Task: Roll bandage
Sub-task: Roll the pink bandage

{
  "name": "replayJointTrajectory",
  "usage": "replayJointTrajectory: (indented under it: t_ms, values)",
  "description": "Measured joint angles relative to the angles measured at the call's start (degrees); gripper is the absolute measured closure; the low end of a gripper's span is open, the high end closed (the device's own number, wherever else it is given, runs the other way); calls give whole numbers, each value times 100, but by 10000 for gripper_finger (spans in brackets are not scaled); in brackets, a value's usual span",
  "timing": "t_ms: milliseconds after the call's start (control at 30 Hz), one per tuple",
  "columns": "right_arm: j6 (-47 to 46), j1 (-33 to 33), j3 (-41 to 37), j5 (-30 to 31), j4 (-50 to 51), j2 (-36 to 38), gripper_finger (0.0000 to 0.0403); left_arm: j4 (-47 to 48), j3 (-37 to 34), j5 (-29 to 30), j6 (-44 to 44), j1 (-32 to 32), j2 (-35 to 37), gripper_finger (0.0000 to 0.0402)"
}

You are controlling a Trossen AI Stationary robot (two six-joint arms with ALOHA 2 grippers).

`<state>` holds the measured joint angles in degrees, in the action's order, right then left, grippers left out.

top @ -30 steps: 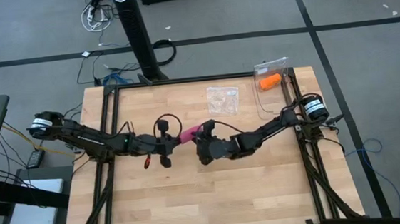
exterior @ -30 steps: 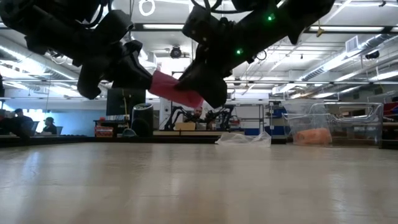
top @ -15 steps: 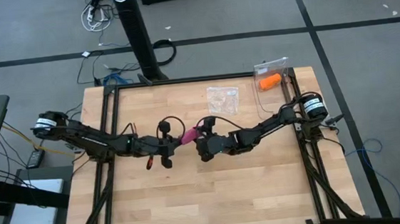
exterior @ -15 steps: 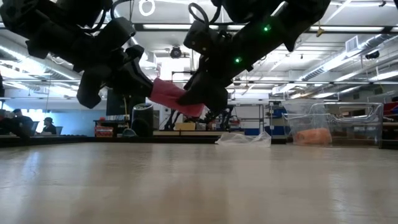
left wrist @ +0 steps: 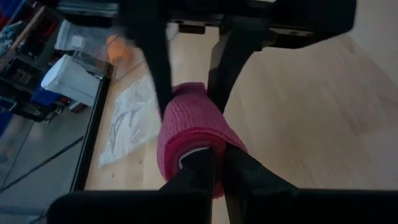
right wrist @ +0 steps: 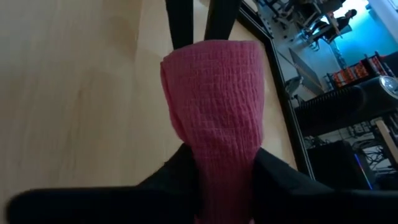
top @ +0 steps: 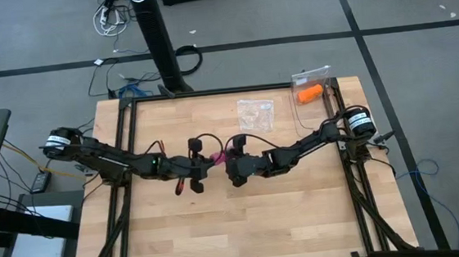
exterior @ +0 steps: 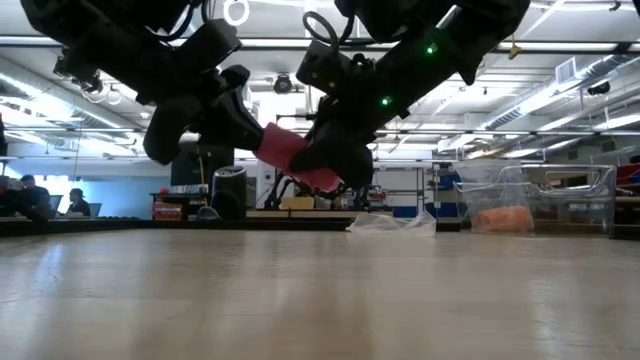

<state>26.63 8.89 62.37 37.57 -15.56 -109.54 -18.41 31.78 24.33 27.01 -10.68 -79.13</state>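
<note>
Holding the bandage (exterior: 297, 157) aloft between both grippers above mid-worktop (top: 220, 219).

The left gripper (left wrist: 217, 163) has its fingers (left wrist: 200, 165) nearly together, clamping one end of the pink roll; the right gripper (right wrist: 224, 168) pinches the other end, its fingers (right wrist: 177, 168) set narrowly on either side of the fabric. The bandage hangs clear of the wood, tilted in the low view. An orange roll (top: 308, 94) sits in a clear box (top: 311, 76) at the far right corner, a plastic bag (top: 256, 114) near it.
</note>
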Motion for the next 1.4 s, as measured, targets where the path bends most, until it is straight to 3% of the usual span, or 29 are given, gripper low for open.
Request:
replayJointTrajectory:
  t_ms: [100,400,600,733,1000,1200,1400]
  values:
    - [28,28,3,55,-17,1,339,-3,8,227,-399,-11,0,377]
    - [-131,32,28,12,591,0,332,512,21,467,-1459,-15,11,316]
    - [-672,21,20,-722,1873,0,338,1000,8,523,-1983,-119,136,277]
    - [-926,-39,20,-1139,2366,0,329,548,10,525,-2013,-147,157,266]
    - [-882,-227,20,-1737,2407,2,308,-625,107,370,-1913,183,-577,302]
    - [-905,-344,22,-1978,2388,4,296,-733,682,24,-1928,368,-1529,349]
    - [-915,-346,18,-1986,2407,4,282,-649,1217,-148,-1833,380,-2378,371]
